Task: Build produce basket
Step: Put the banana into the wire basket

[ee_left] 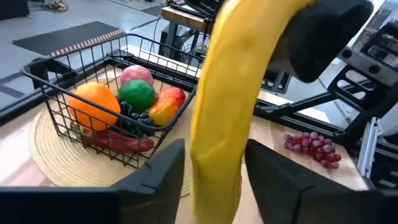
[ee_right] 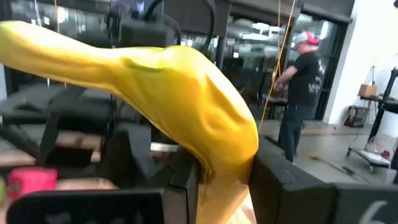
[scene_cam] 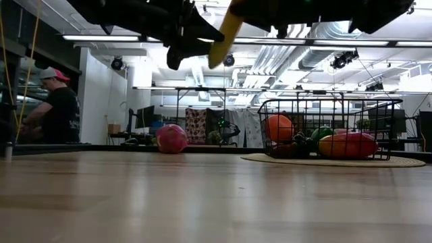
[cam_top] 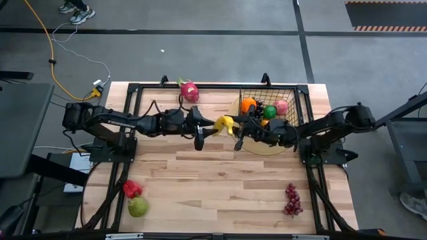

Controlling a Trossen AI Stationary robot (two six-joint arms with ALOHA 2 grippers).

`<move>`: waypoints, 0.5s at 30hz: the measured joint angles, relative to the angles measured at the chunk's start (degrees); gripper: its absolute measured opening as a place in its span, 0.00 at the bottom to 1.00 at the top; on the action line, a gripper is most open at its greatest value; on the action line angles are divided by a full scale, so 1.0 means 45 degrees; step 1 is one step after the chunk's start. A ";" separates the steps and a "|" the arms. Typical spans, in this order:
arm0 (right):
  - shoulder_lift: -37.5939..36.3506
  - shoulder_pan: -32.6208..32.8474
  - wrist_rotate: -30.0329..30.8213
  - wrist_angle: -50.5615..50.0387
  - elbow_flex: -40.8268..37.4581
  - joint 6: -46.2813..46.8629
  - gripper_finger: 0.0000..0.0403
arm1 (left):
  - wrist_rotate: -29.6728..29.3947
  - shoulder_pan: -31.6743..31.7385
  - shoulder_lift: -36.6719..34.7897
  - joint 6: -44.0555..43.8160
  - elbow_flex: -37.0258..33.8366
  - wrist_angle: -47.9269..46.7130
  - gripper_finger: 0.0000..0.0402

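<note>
Banana (cam_top: 225, 124): we see it held in mid-air at frame centre of the high view, between both arms, just left of the basket (cam_top: 300, 100).
Left gripper (cam_top: 212, 125): fingers flank the banana's lower end; we cannot tell whether they press it.
Right gripper (cam_top: 239, 127): jaws closed on the banana's other end.
Basket contents: orange, green and red pieces, upper right of the high view.
Risk: we judge the banana could fall if the left lets go before the right's grip is firm.
Leftovers: dragon fruit (cam_top: 189, 91) at top centre, grapes (cam_top: 291, 200) lower right.
</note>
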 joint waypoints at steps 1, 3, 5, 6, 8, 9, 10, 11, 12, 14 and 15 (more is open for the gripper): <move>-0.0143 0.0000 0.0014 -0.0333 -0.0005 0.0000 0.20 | 0.0086 0.0099 -0.0109 0.0129 0.0024 -0.0159 0.42; -0.0628 0.0000 0.0386 -0.1471 -0.0005 0.0005 0.20 | 0.0218 0.0303 -0.0450 0.0480 0.0213 -0.0649 0.47; -0.1240 0.0015 0.0952 -0.2858 -0.0005 0.0006 0.23 | 0.0253 0.0540 -0.0901 0.0921 0.0498 -0.1491 0.51; -0.1599 0.0013 0.1199 -0.3623 -0.0005 0.0017 0.24 | 0.0256 0.0687 -0.1197 0.1115 0.0606 -0.2149 0.53; -0.2349 0.0010 0.1618 -0.4966 -0.0005 0.0135 0.26 | 0.0253 0.0971 -0.1846 0.1472 0.0777 -0.3237 0.57; -0.2762 0.0006 0.1763 -0.5651 -0.0005 0.0136 0.26 | 0.0253 0.1093 -0.2192 0.1632 0.0810 -0.3592 0.58; -0.3164 0.0007 0.1991 -0.6271 -0.0005 0.0138 0.25 | 0.0248 0.1236 -0.2599 0.1761 0.0810 -0.4065 0.59; -0.3579 0.0010 0.2230 -0.6917 -0.0005 0.0139 0.25 | 0.0240 0.1360 -0.3007 0.1865 0.0805 -0.4509 0.59; -0.4000 0.0010 0.2503 -0.7581 -0.0005 0.0153 0.25 | 0.0187 0.1472 -0.3414 0.1897 0.0805 -0.4939 0.60; -0.4825 -0.0001 0.3174 -0.8933 -0.0005 0.0291 0.24 | 0.0045 0.1599 -0.4181 0.2122 0.0686 -0.5272 0.60; -0.5203 -0.0047 0.3536 -0.9710 -0.0005 0.0411 0.24 | -0.0072 0.1595 -0.4631 0.2296 0.0407 -0.5113 0.60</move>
